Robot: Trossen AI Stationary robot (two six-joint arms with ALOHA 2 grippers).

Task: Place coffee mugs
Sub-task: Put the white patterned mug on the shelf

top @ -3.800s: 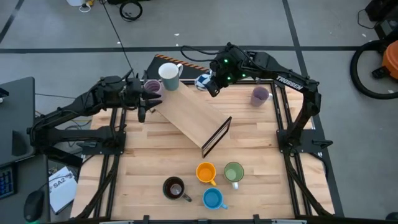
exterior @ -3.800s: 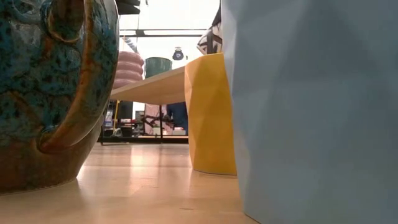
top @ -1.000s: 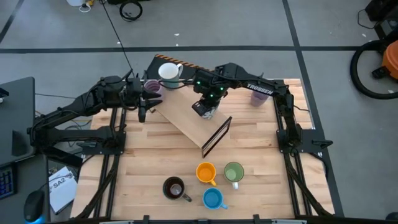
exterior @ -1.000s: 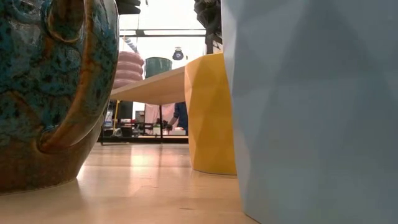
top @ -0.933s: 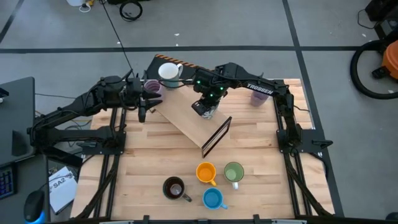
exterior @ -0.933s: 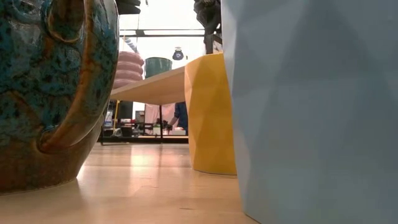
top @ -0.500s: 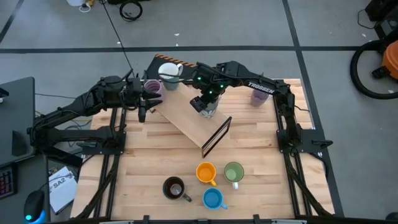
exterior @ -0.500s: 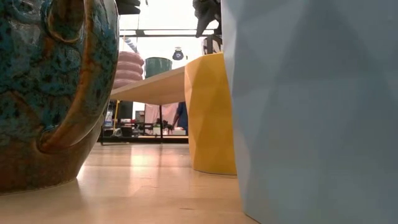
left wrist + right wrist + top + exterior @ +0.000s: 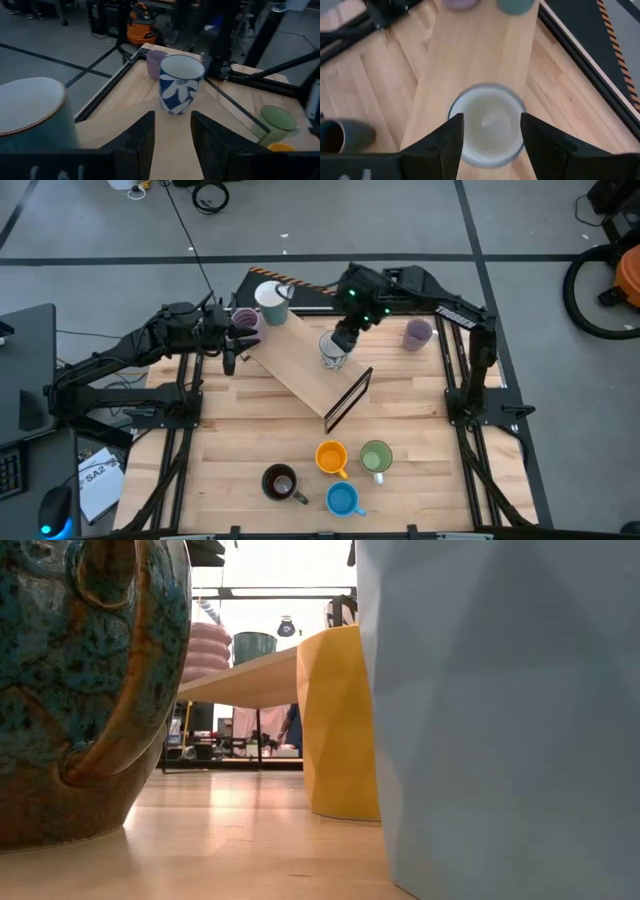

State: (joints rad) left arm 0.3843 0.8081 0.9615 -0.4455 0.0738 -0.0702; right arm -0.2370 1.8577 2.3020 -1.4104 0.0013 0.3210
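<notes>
A white mug with blue flowers [image 9: 332, 352] stands upright on a slanted wooden board [image 9: 295, 365]. My right gripper [image 9: 342, 338] hovers just above it, open, with a finger on either side of the mug's rim [image 9: 487, 107] and touching nothing. A white-lined dark mug [image 9: 270, 295] and a lilac mug [image 9: 245, 320] stand at the board's far left end. My left gripper [image 9: 232, 345] waits open beside the lilac mug. A second lilac mug [image 9: 418, 332] stands far right. Orange [image 9: 331, 457], green [image 9: 376, 455], blue [image 9: 342, 498] and dark brown [image 9: 280, 480] mugs cluster near the front edge.
The board rests on a black frame [image 9: 350, 400] at its near right end. In the low view the dark brown mug [image 9: 80, 690], the orange mug [image 9: 340, 720] and the blue mug [image 9: 500, 720] fill the foreground. Bare table lies on both sides of the near cluster.
My right gripper, which sat low over the flowered mug on the board, has opened and is still over it. The mug stays standing on the board, still partly hidden from above.
</notes>
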